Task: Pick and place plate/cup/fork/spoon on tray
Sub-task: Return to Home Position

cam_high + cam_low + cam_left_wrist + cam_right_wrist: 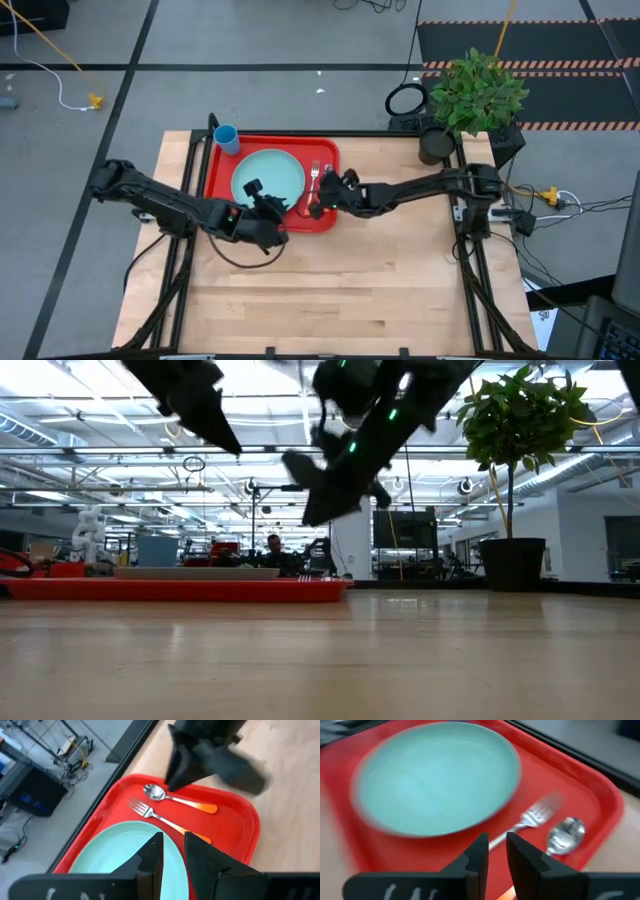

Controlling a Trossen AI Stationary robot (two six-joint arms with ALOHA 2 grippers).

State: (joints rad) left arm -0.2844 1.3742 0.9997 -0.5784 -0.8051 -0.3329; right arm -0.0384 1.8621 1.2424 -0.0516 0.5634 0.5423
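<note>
Looking down on the table [400, 280], you see the red tray [322, 222] lying toward its far left corner, with a potted plant [478, 92] at the far right corner.

The blue cup [227, 138] stands in the tray's far left corner. The mint-green plate [272, 172] lies flat in the middle of the tray, close to the cup.

The fork [161, 820] and the spoon [179, 800] lie side by side between the plate and the tray's right edge. Neither touches the other. The fork is the one nearer the plate and the spoon the one nearer the rim. Tines and bowl point to the far edge, and the orange handles point to the near edge.

Your left gripper [172, 847] hangs over the plate's near side. Its fingers stand with only a narrow slit between them and hold nothing.

Your right gripper [495, 851] hangs over the tray's right edge, above the fork and spoon handles. It is likewise narrow and holds nothing.

In the low view, both arms sit clear above the tray.
</note>
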